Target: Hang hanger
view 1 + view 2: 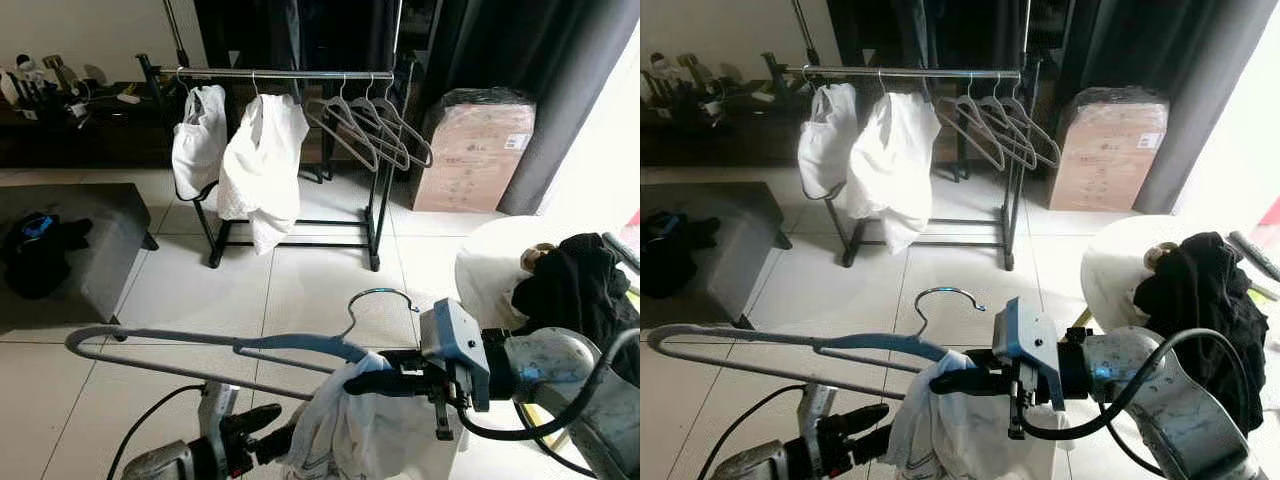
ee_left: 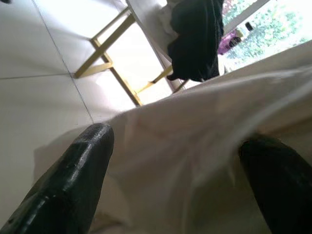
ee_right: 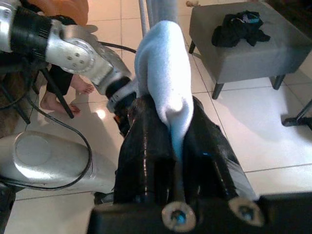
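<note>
I see the right end effector (image 1: 385, 385) clamped on the grey hanger (image 1: 200, 345) bearing a white garment (image 1: 350, 430). The left end effector (image 1: 262, 432) spreads around the garment's cloth, well short of the clothes rail (image 1: 290, 74).

The right gripper (image 1: 385, 382) at lower centre has its jaws closed on the hanger (image 1: 215, 345). The left gripper (image 1: 262, 428) at the bottom has its jaws apart around cloth (image 1: 345, 430).

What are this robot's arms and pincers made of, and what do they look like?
Both arms are silvery metal tubes with rounded joints and loose black cables. The right gripper has a blue-grey wrist block; the left gripper's wrist is silvery. Each ends in two long glossy black fingers.
</note>
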Available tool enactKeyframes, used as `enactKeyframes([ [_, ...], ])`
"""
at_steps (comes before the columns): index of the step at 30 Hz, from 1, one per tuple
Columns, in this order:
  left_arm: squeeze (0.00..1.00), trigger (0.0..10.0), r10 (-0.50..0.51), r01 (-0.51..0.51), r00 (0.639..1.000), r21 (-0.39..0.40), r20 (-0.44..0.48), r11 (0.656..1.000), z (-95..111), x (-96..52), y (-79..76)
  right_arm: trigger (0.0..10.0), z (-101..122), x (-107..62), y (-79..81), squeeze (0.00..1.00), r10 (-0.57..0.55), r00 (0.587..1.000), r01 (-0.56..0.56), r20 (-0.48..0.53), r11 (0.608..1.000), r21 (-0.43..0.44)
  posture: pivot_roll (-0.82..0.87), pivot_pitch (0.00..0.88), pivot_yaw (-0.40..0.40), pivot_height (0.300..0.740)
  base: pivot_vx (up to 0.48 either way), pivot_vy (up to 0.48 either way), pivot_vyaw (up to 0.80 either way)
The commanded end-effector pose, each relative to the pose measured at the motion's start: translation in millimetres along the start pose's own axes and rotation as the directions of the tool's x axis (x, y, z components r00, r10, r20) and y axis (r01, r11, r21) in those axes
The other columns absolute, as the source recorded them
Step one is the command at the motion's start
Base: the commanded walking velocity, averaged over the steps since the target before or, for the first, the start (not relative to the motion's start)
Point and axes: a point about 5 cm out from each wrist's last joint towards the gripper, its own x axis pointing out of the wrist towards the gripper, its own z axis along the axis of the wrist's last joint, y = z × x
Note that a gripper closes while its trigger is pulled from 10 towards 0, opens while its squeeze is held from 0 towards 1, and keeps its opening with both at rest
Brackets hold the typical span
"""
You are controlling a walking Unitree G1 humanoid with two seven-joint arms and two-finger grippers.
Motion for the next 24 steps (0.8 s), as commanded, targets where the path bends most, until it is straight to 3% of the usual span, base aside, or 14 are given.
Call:
enactKeyframes([
  [1, 0.0, 10.0, -0.012, 0.011, 0.998, -0.017, -0.056, 1.0, -9.9, 2.0, 0.3, 0.0, 6.7, 1.6, 2.5, 0.0, 0.029, 1.0, -0.029, 0.005, 0.999, -0.035, -0.13, 0.131, -0.031, 0.74, 0.0, 0.0, 0.0],
  [10, 0.0, 10.0, 0.006, -0.008, 0.995, -0.021, -0.105, 1.0, -2.1, 3.4, 8.9, 0.0, 12.3, 6.3, 3.7, 0.0, 0.052, 0.999, -0.051, 0.008, 0.997, -0.062, -0.13, 0.125, -0.02, 0.74, 0.0, 0.0, 0.0],
  [14, 0.0, 10.0, -0.001, 0.001, 0.97, 0.003, -0.242, 1.0, -8.9, 2.4, 11.6, 0.0, 14.0, 9.3, 3.2, 0.0, 0.057, 0.998, -0.056, 0.006, 0.995, -0.076, -0.13, 0.115, -0.014, 0.74, 0.0, 0.0, 0.0],
  [18, 0.0, 10.0, 0.029, -0.022, 0.957, 0.03, -0.288, 0.999, -11.5, 1.6, 13.4, 0.0, 13.9, 9.4, 3.0, 0.0, 0.055, 0.999, -0.054, 0.001, 0.995, -0.08, -0.13, 0.114, -0.014, 0.74, 0.0, 0.0, 0.0],
  [21, 0.0, 1.6, 0.089, -0.071, 0.943, 0.067, -0.32, 0.995, -12.2, 1.8, 17.8, 0.0, 13.6, 9.7, 2.5, 0.0, 0.053, 0.999, -0.053, -0.004, 0.995, -0.083, -0.12, 0.112, -0.013, 0.74, 0.0, 0.0, 0.0],
  [22, 0.0, 1.6, 0.089, -0.071, 0.943, 0.067, -0.32, 0.995, -12.2, 1.8, 17.8, 0.0, 13.6, 9.7, 2.5, 0.0, 0.053, 0.999, -0.053, -0.004, 0.995, -0.083, -0.12, 0.112, -0.013, 0.74, 0.0, 0.0, 0.0],
  [23, 0.0, 0.0, 0.089, -0.07, 0.942, 0.071, -0.323, 0.995, -11.8, 1.9, 18.1, 0.0, 13.5, 10.0, 2.3, 0.0, 0.053, 0.999, -0.053, -0.005, 0.995, -0.083, -0.12, 0.113, -0.013, 0.74, 0.0, 0.0, 0.0],
  [24, 0.0, 0.0, 0.094, -0.072, 0.941, 0.077, -0.326, 0.994, -11.3, 2.5, 18.7, 0.0, 13.3, 10.7, 1.8, 0.0, 0.053, 0.999, -0.054, -0.008, 0.995, -0.084, -0.12, 0.114, -0.014, 0.74, 0.0, 0.0, 0.0],
])
